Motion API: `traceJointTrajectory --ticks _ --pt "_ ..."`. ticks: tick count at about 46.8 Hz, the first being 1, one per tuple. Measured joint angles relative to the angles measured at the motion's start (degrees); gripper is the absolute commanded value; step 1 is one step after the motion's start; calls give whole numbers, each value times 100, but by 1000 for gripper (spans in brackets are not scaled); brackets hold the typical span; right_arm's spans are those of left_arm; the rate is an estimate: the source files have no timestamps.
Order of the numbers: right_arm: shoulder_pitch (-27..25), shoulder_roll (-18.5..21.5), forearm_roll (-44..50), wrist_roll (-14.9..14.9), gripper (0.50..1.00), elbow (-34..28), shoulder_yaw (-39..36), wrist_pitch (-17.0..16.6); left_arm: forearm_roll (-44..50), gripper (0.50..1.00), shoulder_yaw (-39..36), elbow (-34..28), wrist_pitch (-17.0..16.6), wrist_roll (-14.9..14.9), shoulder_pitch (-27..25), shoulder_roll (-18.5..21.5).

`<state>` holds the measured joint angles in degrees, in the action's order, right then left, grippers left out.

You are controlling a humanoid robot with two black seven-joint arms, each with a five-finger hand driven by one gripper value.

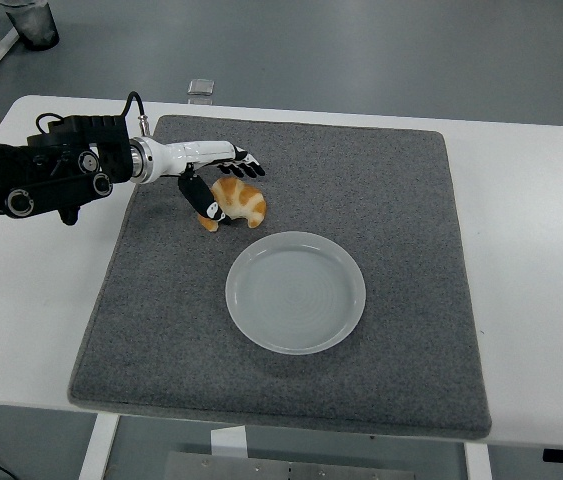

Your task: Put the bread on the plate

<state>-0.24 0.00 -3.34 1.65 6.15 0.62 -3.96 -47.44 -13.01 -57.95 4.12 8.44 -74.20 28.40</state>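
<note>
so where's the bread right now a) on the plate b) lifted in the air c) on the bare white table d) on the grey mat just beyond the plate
d, the bread lies on the grey mat just beyond the empty plate, with the left robot hand closing around it.

Coarse grey felt-like mat [381, 200], smooth glossy plate [296, 292], glazed bread [238, 200], matt white table [531, 250].

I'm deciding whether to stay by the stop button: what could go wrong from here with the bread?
1. The left hand sits over the croissant with fingers spread, thumb at its left end. If the grasp is not secure, the bread could slip out on lifting.
2. The plate lies loose on the grey mat, right beside the croissant. A low carry might nudge its rim.
</note>
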Motion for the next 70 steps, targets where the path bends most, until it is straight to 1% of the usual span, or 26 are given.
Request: traceJointTrajectory --ticks 7,17,28,41,48,55,57,60,65,70 --pt "2 0 0 0 952 0 0 0 -6 896 -50 37 -12 2 8 -63" --pt "3 0 0 2 952 0 0 0 -28 900 -217 73 -130 5 7 -80" --pt "3 0 0 1 952 0 0 0 -29 902 -229 81 -139 9 3 -89" --pt "2 0 0 1 954 0 0 0 -46 894 -263 118 -140 9 37 -104" --pt "2 0 0 2 952 0 0 0 -60 889 -265 270 -140 15 96 -273" --pt "2 0 0 -1 952 0 0 0 -60 855 -265 355 -140 17 96 -348" --pt "0 0 0 0 952 0 0 0 -60 829 -264 364 -140 18 96 -370" --pt "1 0 0 0 952 0 0 0 -62 816 -264 372 -140 23 96 -379" --pt "3 0 0 1 952 0 0 0 -151 752 -264 373 -140 45 96 -395" --pt "4 0 0 1 952 0 0 0 -318 724 -263 392 -142 104 116 -401"
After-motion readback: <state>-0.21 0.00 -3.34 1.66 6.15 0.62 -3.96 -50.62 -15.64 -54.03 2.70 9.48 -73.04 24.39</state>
